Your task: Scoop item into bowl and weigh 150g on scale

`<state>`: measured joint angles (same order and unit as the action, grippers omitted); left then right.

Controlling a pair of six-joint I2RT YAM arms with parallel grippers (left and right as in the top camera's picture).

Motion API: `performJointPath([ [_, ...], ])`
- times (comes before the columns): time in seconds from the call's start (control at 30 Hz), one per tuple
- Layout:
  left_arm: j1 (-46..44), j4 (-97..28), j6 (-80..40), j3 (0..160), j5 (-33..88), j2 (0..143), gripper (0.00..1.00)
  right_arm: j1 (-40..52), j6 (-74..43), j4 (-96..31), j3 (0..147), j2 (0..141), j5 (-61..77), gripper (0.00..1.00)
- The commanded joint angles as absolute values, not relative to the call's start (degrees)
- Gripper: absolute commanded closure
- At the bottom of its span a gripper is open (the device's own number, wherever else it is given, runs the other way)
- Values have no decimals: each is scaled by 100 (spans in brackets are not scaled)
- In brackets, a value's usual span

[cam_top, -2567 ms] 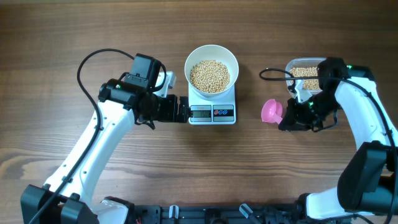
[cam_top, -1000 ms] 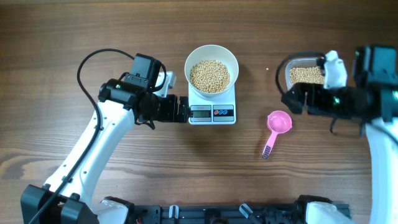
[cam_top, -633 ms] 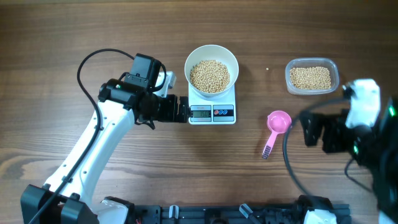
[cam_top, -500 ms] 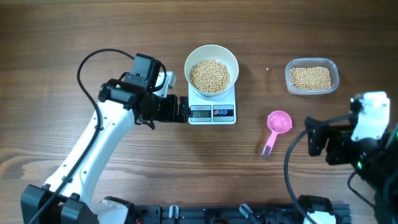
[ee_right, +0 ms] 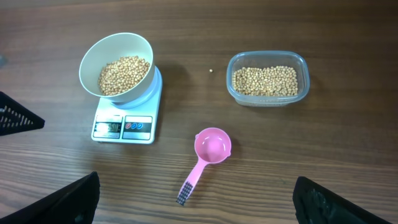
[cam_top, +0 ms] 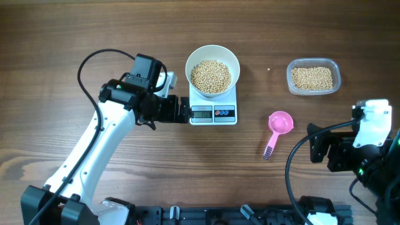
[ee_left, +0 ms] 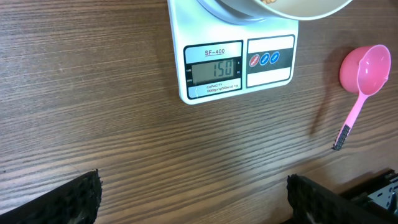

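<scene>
We count one scale [cam_top: 213, 113], one white bowl [cam_top: 189, 69], one clear tub [cam_top: 290, 76] and one pink scoop [cam_top: 279, 122]. The beans [cam_top: 210, 76] are too many to count. They lie in two heaps, one in the bowl and one in the tub, with one stray bean [ee_right: 211, 70] on the table [cam_top: 187, 175]. The scale has one display [ee_left: 214, 68] and three round buttons [ee_left: 265, 59]. There are two arms, the left arm [cam_top: 100, 144] and the right arm [cam_top: 369, 156].

Dark brown wood-grain table [cam_top: 56, 37] fills every view; even light, soft short shadows.
</scene>
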<state>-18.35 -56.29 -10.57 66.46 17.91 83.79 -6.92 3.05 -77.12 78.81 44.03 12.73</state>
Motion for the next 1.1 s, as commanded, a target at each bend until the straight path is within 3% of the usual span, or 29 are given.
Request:
performJointPath([
  [0.0, -1820, -5612, -943, 6637, 1820, 8416, 0, -698, 285, -7699, 7948, 4401, 1157, 0],
  [0.2, -1820, -5612, -943, 6637, 1820, 8416, 0, -698, 279, -7369, 7948, 4399, 1201, 1],
  [0.5, -1820, -5612, -941, 6637, 1820, 8416, 0, -698, -67, -5861, 7422, 4362, 1199, 0],
  [0.83, -1820, -5612, -941, 6637, 1820, 8416, 0, -696, -58, -3030, 4694, 3148, 1199, 0],
  [1.07, -1820, -5612, -941, 6637, 1820, 8416, 0, -694, 3, -2300, 3247, 1896, 1321, 0],
])
